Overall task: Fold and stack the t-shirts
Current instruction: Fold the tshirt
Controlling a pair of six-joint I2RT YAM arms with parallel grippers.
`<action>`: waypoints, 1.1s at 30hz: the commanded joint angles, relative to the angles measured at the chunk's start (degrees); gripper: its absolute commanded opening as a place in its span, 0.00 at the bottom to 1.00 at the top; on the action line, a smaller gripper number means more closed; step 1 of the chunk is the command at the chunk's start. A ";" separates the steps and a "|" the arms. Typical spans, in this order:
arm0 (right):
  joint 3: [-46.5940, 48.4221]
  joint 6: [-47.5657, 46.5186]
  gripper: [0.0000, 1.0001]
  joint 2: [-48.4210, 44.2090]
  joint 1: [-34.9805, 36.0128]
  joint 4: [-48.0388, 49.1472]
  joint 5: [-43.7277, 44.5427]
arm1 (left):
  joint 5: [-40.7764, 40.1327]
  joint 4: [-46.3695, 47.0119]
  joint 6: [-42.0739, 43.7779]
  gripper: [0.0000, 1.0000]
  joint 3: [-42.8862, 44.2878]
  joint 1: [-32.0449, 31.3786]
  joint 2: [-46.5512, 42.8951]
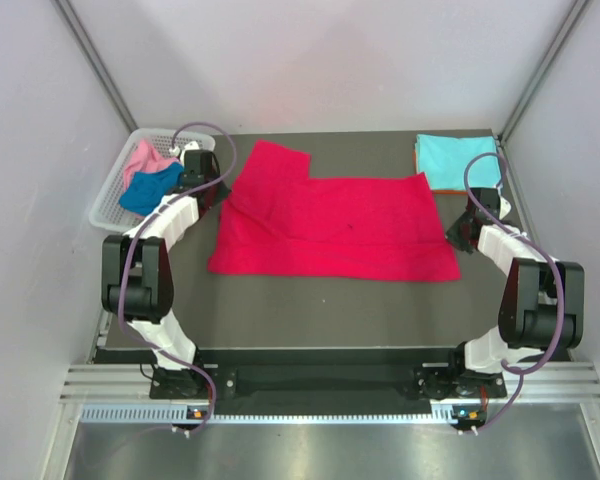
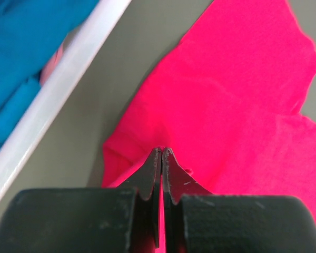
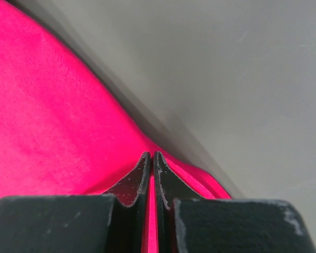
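A: Quick one. Where's the red shirt (image 1: 330, 225)?

B: Spread out on the desk (image 1: 310, 310), just right of the basket (image 1: 105, 205). Mostly flat. One sleeve sticks out toward the far edge at the end nearer the basket, and there's a bit of a fold along that same side.

A: Left tool (image 2: 162, 154)?

B: Pinched tight on the red shirt at the edge closest to the basket. In the left wrist view the jaws are together with a sliver of red cloth between them, and the white basket wall is just beside.

A: Right tool (image 3: 150, 155)?

B: Same thing: jaws pressed together on the red shirt, at the corner farthest from the basket. Red shows between them and bare desk lies beyond.

A: Other shirts?

B: Blue shirt (image 1: 150, 188) and pink shirt (image 1: 140, 155) are bunched inside the basket, with the blue at the near end and the pink at the far end. The turquoise shirt (image 1: 455, 158) is folded at the far corner of the desk, opposite the basket and well apart from it.

A: Anything under it?

B: Probably the orange shirt (image 1: 445, 188), but only a thin orange edge shows, so I can't be sure how it's folded.
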 commanded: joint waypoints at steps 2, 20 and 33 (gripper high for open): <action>1.41 -1.80 0.00 0.43 -0.77 2.26 0.72 | 0.42 2.43 2.32 0.00 5.01 0.42 1.28; 2.12 -2.24 0.00 -1.59 -0.77 2.70 -0.95 | -5.65 -6.28 4.60 0.00 11.08 0.42 6.47; 5.54 -1.19 0.00 -0.36 -0.95 2.78 0.02 | -8.20 -8.30 5.40 0.00 12.13 0.42 7.09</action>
